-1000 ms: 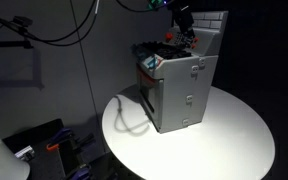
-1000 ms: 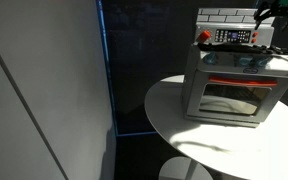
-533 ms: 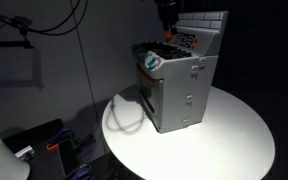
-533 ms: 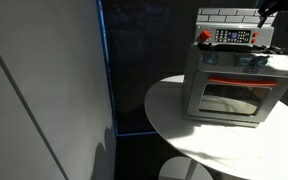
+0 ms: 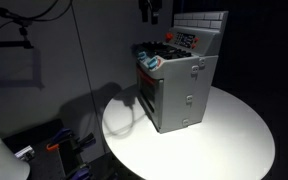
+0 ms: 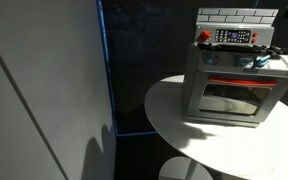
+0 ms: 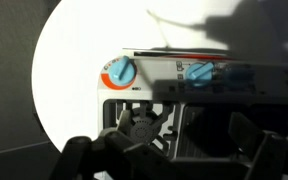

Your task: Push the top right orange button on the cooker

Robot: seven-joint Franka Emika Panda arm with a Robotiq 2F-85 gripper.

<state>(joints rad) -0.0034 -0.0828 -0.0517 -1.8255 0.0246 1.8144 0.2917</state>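
Observation:
The cooker [image 5: 181,82] is a small grey toy stove with a white tiled back panel, standing on a round white table [image 5: 234,135]. It shows in both exterior views [image 6: 232,78]. An orange-red button [image 6: 204,37] sits at one end of its dark control strip; another orange spot [image 5: 167,38] shows on top. My gripper [image 5: 149,10] hangs above the cooker, touching nothing. In the wrist view I look down on the hob burner [image 7: 144,125] and two blue knobs [image 7: 121,71]. The gripper's fingers [image 7: 174,165] are spread apart and empty.
The table's edge [image 6: 169,110] drops off to a dark floor. A grey wall panel [image 6: 44,80] stands at one side. Cables [image 5: 44,25] hang behind, and clutter [image 5: 54,145] lies low beside the table.
The gripper has lifted off the cooker's back panel and moved up and sideways away from it. It has nearly left the top corner of an exterior view. The cooker has not moved.

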